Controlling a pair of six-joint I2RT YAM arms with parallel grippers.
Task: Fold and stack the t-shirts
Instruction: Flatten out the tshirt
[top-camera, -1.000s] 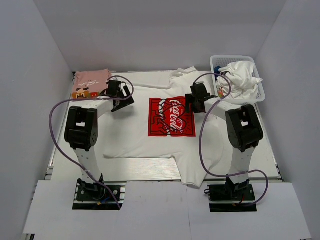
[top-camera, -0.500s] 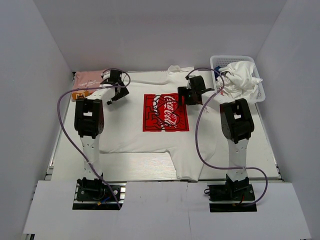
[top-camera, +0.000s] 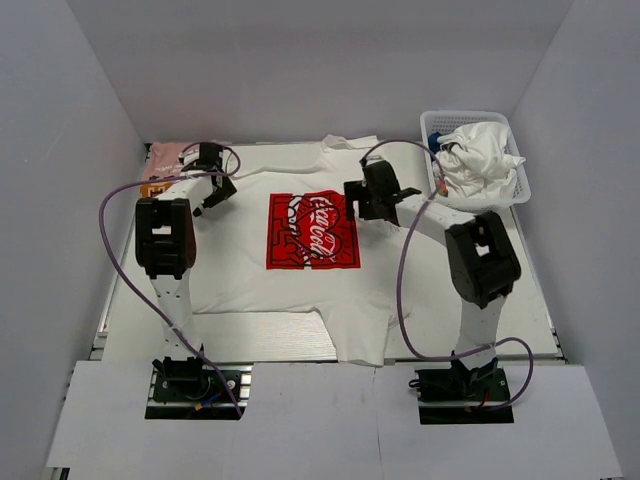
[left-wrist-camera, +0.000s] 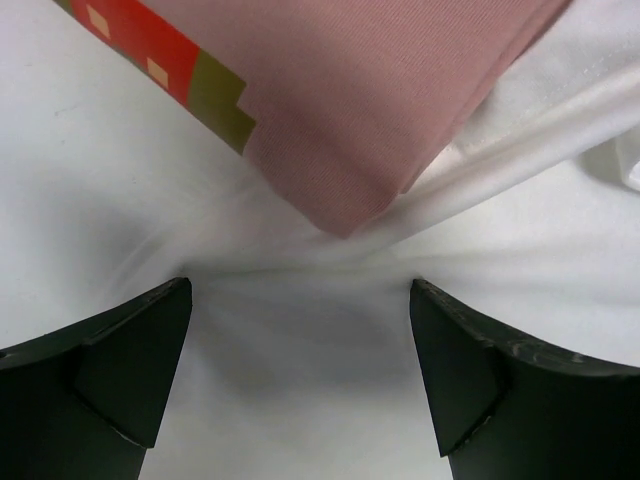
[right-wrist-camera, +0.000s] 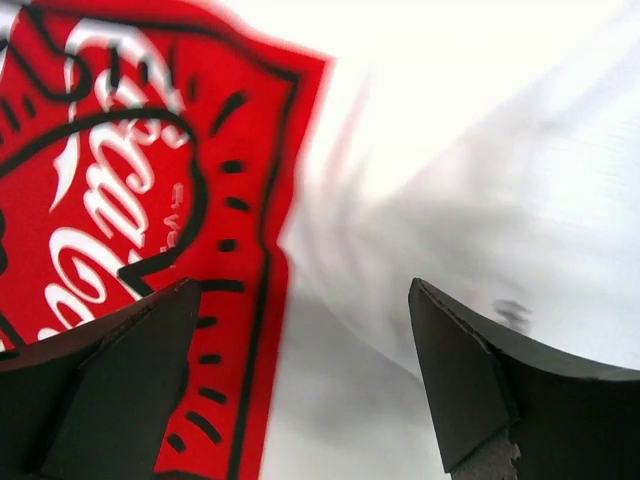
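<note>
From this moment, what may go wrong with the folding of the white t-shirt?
1. The pink t-shirt has a corner just ahead of the open left fingers; a pinch here may catch it and spoil its fold.
2. The white t-shirt is wrinkled between those fingers, so a fold may come out uneven.
3. Its near part reaches the front edge of the table and might slide off.

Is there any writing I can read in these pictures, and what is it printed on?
"Coca-Cola": white script in the red square print on the white t-shirt. The right wrist view shows part of it, blurred.
On the pink t-shirt, the small print shows only red and olive blocks here, with no letters to read.
No other writing is readable.
</note>
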